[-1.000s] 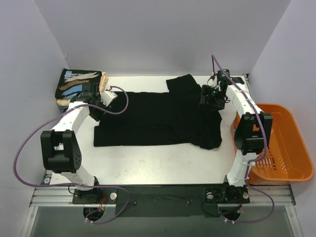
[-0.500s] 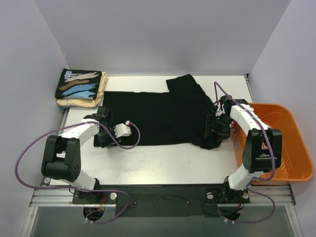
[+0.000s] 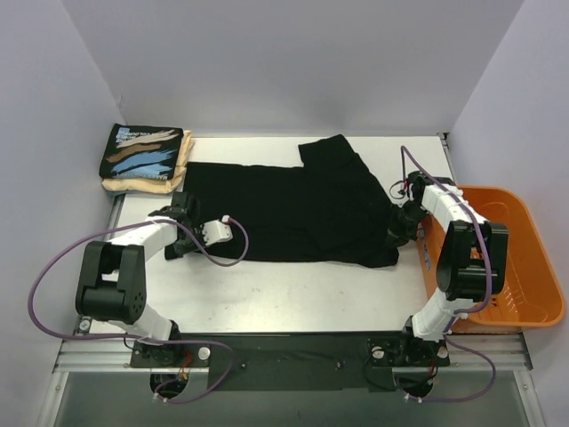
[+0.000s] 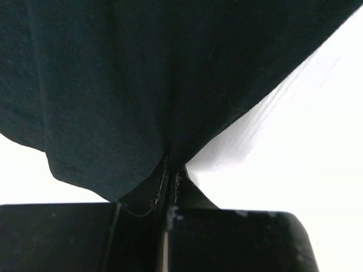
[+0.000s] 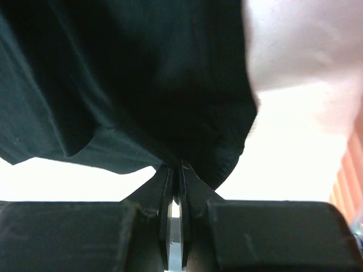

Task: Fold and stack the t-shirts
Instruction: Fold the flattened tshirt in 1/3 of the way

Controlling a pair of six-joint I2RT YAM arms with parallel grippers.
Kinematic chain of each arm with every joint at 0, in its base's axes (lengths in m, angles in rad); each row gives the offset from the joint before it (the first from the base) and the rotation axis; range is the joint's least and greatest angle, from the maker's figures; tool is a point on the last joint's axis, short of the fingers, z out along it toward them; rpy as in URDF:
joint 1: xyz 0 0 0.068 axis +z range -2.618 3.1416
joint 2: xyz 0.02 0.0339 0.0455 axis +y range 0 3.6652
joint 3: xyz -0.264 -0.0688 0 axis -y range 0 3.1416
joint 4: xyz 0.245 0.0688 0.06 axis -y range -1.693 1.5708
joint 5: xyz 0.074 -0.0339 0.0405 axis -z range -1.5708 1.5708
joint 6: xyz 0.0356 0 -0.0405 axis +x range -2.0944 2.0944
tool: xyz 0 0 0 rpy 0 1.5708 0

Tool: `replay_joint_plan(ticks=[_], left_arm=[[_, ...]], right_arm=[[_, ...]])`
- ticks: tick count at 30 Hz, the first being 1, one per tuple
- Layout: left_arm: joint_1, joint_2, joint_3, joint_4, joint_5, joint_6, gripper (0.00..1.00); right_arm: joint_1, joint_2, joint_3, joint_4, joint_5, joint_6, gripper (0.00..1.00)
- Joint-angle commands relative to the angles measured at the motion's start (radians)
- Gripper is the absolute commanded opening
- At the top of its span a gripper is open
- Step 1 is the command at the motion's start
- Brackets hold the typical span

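A plain black t-shirt [image 3: 293,209] lies spread flat across the white table [image 3: 293,294], one sleeve pointing to the back. My left gripper [image 3: 181,244] sits at the shirt's near-left corner. In the left wrist view it [image 4: 172,171] is shut on a pinch of black cloth [image 4: 113,102]. My right gripper [image 3: 401,234] is at the near-right corner, and the right wrist view shows it [image 5: 177,168] shut on the black hem [image 5: 142,85]. At the back left, a folded black shirt with brush-stroke print [image 3: 142,149] rests on a folded cream shirt [image 3: 149,185].
An orange plastic basket [image 3: 511,267] stands at the table's right edge, close to my right arm. Grey walls close in the back and both sides. Purple cables loop off both arms.
Both grippers came from the shirt's far side toward its near corners, lowered onto the cloth and closed on it. The shirt's near-right corner has shifted slightly.
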Motion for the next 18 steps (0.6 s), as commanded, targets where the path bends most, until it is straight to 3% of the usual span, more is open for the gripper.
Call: replay_joint_plan(ticks=[1, 8, 13, 16, 17, 18], left_arm=[[0.103, -0.043, 0.009, -0.101, -0.025, 0.069, 0.00], [0.145, -0.164, -0.002, -0.362, 0.051, 0.165, 0.00], [0.133, -0.212, -0.112, -0.347, 0.025, 0.151, 0.00], [0.144, -0.230, -0.134, -0.324, -0.001, 0.157, 0.01], [0.145, -0.232, -0.135, -0.322, -0.031, 0.160, 0.08], [0.145, -0.234, -0.132, -0.330, -0.035, 0.160, 0.29]], right_arm=[[-0.019, -0.055, 0.085, -0.159, 0.103, 0.010, 0.00], [0.015, -0.033, 0.116, -0.253, 0.044, -0.040, 0.00], [0.054, 0.039, 0.077, -0.241, 0.043, -0.034, 0.00], [0.054, 0.059, 0.071, -0.242, 0.127, -0.017, 0.00], [0.047, 0.065, 0.068, -0.246, 0.149, -0.014, 0.00], [0.046, 0.069, 0.068, -0.244, 0.166, -0.017, 0.01]])
